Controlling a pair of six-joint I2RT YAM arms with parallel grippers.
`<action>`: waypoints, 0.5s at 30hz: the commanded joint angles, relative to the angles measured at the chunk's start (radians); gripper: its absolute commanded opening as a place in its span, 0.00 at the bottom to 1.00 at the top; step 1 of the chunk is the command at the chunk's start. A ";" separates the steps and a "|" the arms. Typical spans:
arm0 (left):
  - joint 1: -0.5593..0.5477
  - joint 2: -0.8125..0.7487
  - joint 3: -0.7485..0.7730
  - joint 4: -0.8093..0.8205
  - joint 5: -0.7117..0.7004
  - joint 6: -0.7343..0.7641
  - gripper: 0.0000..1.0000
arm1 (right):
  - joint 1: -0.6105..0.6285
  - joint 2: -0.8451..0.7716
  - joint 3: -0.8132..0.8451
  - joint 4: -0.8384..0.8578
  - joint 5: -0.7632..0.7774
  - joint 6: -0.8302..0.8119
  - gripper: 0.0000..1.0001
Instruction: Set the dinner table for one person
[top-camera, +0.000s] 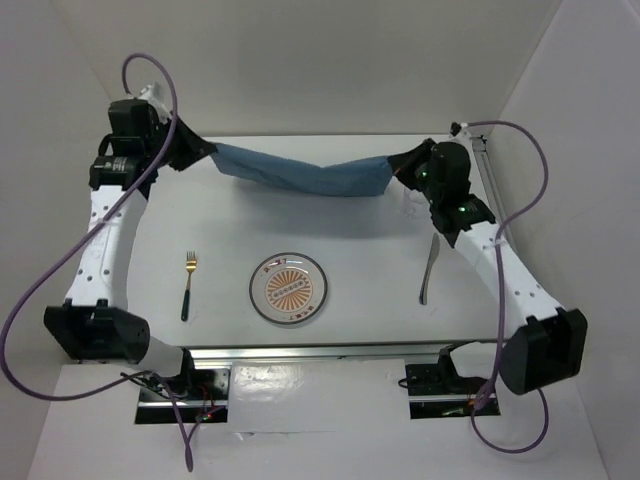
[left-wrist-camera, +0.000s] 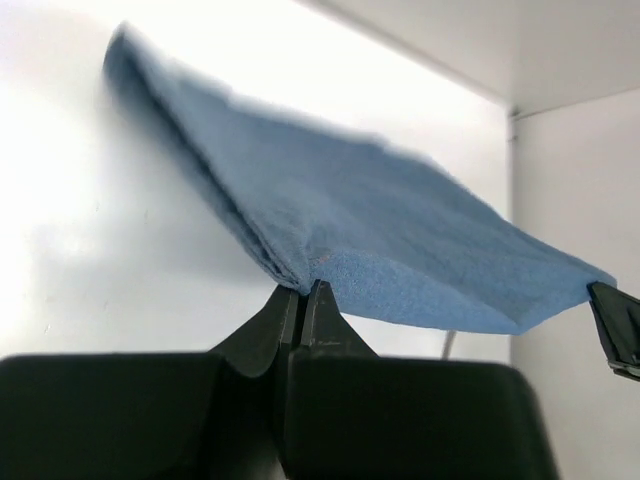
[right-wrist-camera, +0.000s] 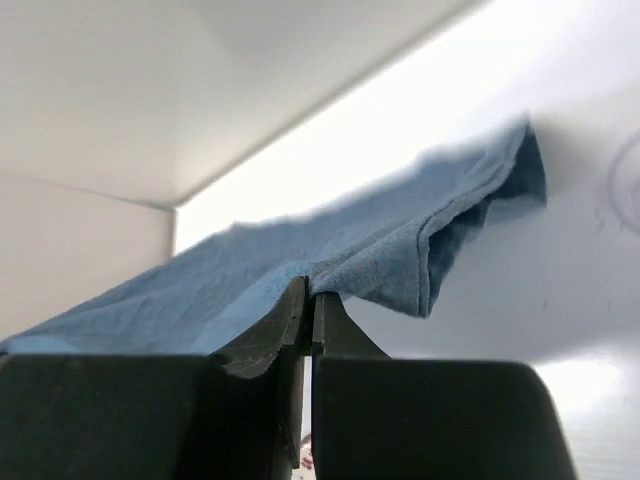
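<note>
Dinner table (top-camera: 340, 215), the broad white top that fills the workspace, is partly laid. Nearest the arm bases, a round plate (top-camera: 289, 289) with an orange sunburst pattern sits roughly centred toward the near edge. A fork (top-camera: 188, 285) with a dark handle and gold tines lies well apart to its left, and a silver utensil (top-camera: 430, 270), probably a knife though too small to be sure, lies well apart to its right, partly beside the right forearm. Plate and cutlery therefore look placed. Farther back, over the far half of the table, a blue cloth (top-camera: 300, 172) is stretched between the two arms, sagging a little in the middle. It cannot be told whether its lowest part touches the surface. The left gripper (top-camera: 195, 150) has its fingers pinched together on one end of the cloth, which looks folded double in the left wrist view. The right gripper (top-camera: 400, 165) is likewise clamped tight on the opposite end. What seems left is the cloth itself, judged to be a napkin or mat: it has yet to be lowered, laid flat at the setting and released.
</note>
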 joint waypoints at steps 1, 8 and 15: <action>0.019 -0.095 0.081 -0.029 0.000 0.031 0.00 | -0.008 -0.118 0.080 -0.066 0.033 -0.115 0.00; 0.029 -0.236 0.172 -0.053 -0.031 0.031 0.00 | -0.008 -0.260 0.211 -0.135 0.005 -0.161 0.00; 0.029 -0.245 0.227 -0.062 -0.042 0.040 0.00 | -0.008 -0.278 0.265 -0.154 -0.006 -0.201 0.00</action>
